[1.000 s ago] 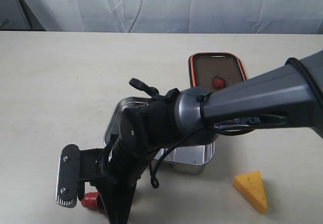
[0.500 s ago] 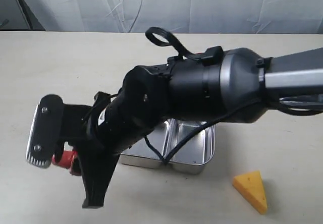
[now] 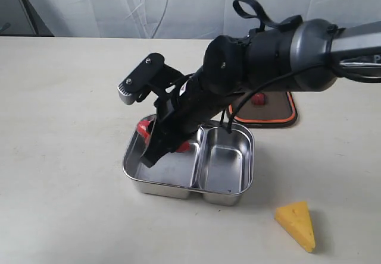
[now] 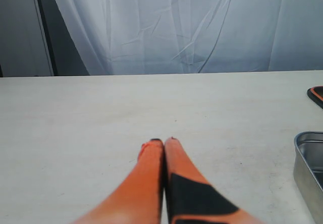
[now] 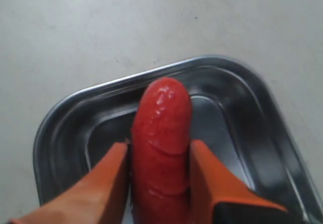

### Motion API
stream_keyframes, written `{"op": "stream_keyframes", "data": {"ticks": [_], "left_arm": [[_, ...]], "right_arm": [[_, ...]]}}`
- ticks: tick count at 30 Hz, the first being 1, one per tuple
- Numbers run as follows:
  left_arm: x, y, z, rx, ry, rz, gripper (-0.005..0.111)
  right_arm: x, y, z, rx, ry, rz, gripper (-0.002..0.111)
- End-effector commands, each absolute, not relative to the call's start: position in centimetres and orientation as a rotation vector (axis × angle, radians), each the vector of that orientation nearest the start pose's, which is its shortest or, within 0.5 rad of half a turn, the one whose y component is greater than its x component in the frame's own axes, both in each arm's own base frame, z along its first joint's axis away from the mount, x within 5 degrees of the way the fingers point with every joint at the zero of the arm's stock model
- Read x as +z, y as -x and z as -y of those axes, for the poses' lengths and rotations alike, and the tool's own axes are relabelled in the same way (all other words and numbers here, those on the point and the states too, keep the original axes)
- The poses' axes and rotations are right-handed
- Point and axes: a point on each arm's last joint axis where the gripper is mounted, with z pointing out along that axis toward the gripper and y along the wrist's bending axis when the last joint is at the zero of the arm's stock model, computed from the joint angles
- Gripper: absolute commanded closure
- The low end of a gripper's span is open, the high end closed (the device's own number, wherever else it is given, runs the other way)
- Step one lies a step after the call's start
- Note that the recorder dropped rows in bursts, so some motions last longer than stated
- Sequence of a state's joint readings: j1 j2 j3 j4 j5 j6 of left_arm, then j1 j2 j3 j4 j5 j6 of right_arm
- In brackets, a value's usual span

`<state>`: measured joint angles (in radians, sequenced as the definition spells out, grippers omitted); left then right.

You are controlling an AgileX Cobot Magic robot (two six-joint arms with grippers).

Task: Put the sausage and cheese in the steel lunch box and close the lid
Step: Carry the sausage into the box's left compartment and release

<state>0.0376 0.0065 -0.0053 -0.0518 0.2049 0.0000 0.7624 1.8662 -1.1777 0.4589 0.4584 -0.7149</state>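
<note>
The right gripper (image 5: 159, 144) is clenched on the sausage (image 5: 161, 133). Its two orange fingers (image 5: 108, 183) press the glossy red piece from both sides, and the rounded end pokes out past the tips. The sausage hangs inside the steel lunch box (image 3: 229, 200), in the compartment on the 9 o'clock side of the divider in the exterior view, close to a rounded corner. It does not touch the floor of the tray.

The right arm (image 3: 268, 62) reaches across from 3 o'clock and hides part of the box's far rim. White lettering on the arm at the picture's edge is too cut off to read.

The lid (image 3: 280, 116) lies flat on the table (image 3: 59, 97) at about 1 o'clock from the box, just beside it and half hidden behind the arm. Its orange rim and red centre tab show. The cheese (image 3: 296, 223), a yellow-orange wedge, sits on the table at about 4 o'clock from the box, apart from it.

The left gripper (image 4: 164, 142) is closed with its fingers pressed together and nothing between them. It is held over bare table, with a white curtain (image 4: 176, 27) behind.
</note>
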Motion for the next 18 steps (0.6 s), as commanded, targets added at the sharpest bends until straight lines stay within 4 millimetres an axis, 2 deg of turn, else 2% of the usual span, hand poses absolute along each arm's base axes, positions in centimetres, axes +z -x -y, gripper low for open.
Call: {"op": "stream_keyframes", "data": {"ticks": [1,4,6,11,15,18], "left_arm": [[19.6,-5.6,-0.1,-0.024,0.071,-1.675,0.107],[19.6,-5.6,-0.1,-0.024,0.071,-1.675,0.107],[19.6,-5.6,-0.1,-0.024,0.071,-1.675,0.107],[19.6,-5.6,-0.1,-0.024,0.071,-1.675,0.107],[19.6,-5.6,-0.1,-0.024,0.071,-1.675,0.107],[19.6,-5.6,-0.1,-0.024,0.071,-1.675,0.107]], "right_arm": [[16.7,-27.0,-28.0,0.439,1.361,-2.291,0.104],[16.5,-26.8,-27.9,0.449,1.361,-2.319,0.076],[16.5,-26.7,-27.8,0.444,1.384,-2.325,0.063],[16.7,-26.6,-27.7,0.442,1.374,-2.339,0.063],[18.6,-26.3,-27.3,0.447,1.318,-2.345,0.063],[20.5,-25.9,-26.0,0.35,1.246,-2.419,0.063]]}}
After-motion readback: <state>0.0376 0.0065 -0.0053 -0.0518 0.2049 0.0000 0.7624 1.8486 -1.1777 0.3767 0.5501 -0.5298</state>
